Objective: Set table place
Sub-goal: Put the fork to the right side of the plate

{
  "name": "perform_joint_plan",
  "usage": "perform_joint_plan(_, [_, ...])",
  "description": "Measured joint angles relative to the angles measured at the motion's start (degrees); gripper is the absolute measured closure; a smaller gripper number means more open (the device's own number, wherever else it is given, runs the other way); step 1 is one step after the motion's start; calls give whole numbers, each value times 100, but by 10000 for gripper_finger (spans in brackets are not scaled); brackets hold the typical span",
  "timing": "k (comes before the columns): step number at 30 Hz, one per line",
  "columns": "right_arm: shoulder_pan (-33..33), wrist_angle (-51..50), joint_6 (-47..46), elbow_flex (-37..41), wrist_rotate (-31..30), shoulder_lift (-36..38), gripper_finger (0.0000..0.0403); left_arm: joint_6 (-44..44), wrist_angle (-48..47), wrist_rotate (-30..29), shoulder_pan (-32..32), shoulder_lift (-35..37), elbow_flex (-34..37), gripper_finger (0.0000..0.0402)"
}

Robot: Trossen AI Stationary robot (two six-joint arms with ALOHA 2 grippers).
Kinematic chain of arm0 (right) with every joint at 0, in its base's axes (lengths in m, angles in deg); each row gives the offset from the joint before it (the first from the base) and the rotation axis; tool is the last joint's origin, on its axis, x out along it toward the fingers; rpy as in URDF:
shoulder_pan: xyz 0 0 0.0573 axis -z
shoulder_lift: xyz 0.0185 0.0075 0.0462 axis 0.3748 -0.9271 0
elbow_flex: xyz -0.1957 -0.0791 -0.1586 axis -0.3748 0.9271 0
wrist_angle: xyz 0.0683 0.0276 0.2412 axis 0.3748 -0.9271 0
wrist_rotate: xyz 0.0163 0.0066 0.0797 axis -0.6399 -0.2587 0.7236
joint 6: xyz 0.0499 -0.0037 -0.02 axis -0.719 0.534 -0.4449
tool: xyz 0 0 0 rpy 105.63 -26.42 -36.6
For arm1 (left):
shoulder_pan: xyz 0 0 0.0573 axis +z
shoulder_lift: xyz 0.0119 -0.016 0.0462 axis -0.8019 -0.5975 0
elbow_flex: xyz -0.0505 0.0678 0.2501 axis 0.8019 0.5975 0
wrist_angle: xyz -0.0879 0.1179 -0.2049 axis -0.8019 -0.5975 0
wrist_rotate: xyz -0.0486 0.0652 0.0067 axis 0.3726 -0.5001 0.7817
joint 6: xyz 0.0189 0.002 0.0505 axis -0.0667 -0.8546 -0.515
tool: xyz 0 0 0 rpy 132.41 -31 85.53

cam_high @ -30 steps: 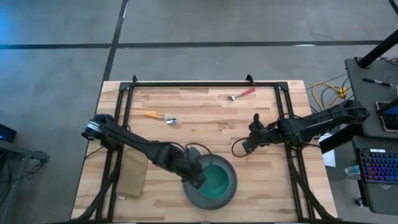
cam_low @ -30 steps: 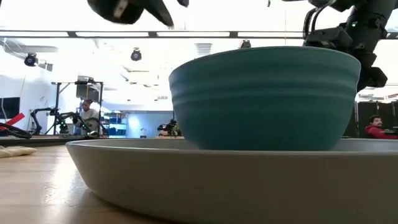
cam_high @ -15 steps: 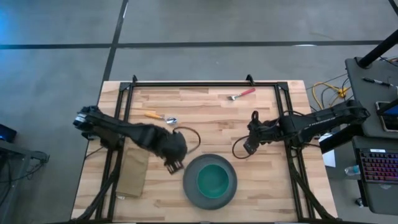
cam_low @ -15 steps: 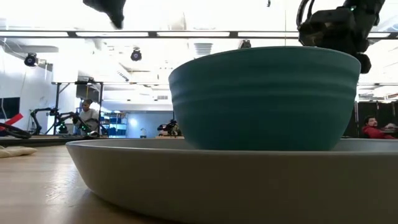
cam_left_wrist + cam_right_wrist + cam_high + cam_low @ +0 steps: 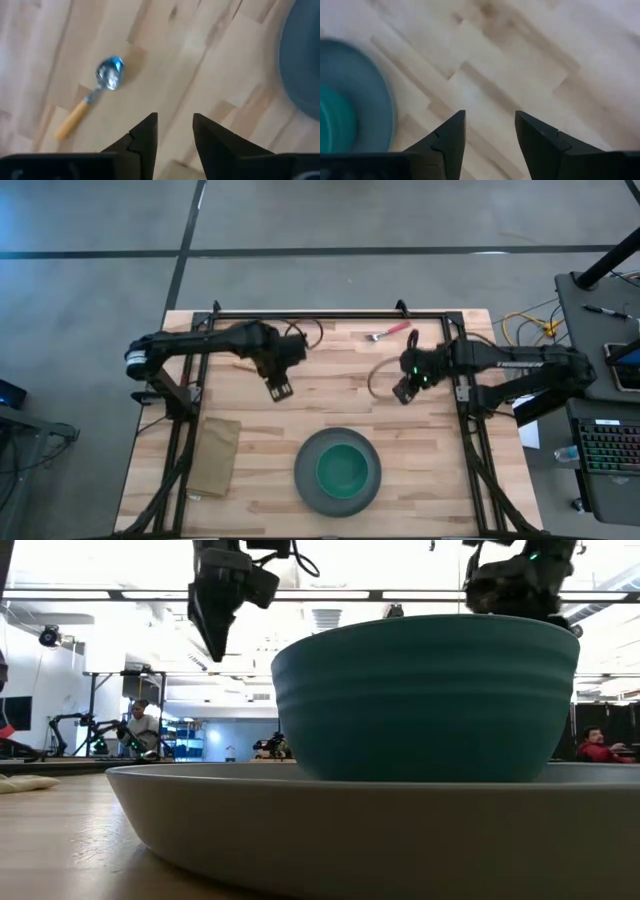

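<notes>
1. Two arms hang over the table (image 5: 330,412), a pale plank top edged by a black rail frame.
2. Left gripper (image 5: 278,387) — fingers spread, holding nothing — is above the boards near the far-left part of the table, with an orange-handled spoon (image 5: 90,98) lying on the wood ahead of it.
3. Right gripper (image 5: 403,392) is likewise released and empty, over bare planks toward the table's right edge.
4. A teal bowl (image 5: 343,470) sits inside a grey plate (image 5: 307,489) near the middle of the near edge, well apart from both grippers.
5. A red-handled fork (image 5: 388,332) lies by the far edge — a tan napkin (image 5: 213,457) rests near the left edge.
</notes>
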Motion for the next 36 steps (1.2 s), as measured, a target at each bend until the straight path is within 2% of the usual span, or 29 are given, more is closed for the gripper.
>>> perform_joint_plan(4, [928, 118, 803, -168, 82, -5, 249, -633, 27, 9, 385, 60, -28, 292])
perform_joint_plan(8, [1809, 136, 1650, -428, 276, -126, 256, -722, 124, 11, 704, 130, -8, 292])
perform_joint_plan(13, [2499, 125, 2519, -812, 608, -691, 259, -925, 344, 11, 955, 174, 18, 292])
perform_joint_plan(24, [2613, -307, 5256, -2247, 205, -3015, 259, -1691, 399, 67, 1245, 185, 20, 292])
perform_joint_plan(28, [2647, -635, 6166, -2653, -447, -3761, 263, -1765, 399, 85, 1322, 194, 20, 292])
perform_joint_plan(32, [2786, -840, 6778, -2826, -624, -4255, 270, -1804, 401, 90, 1323, 229, 20, 292])
perform_joint_plan(36, [2980, -672, 7286, -2824, -614, -4439, 275, -1821, 428, 94, 1323, 240, 20, 292])
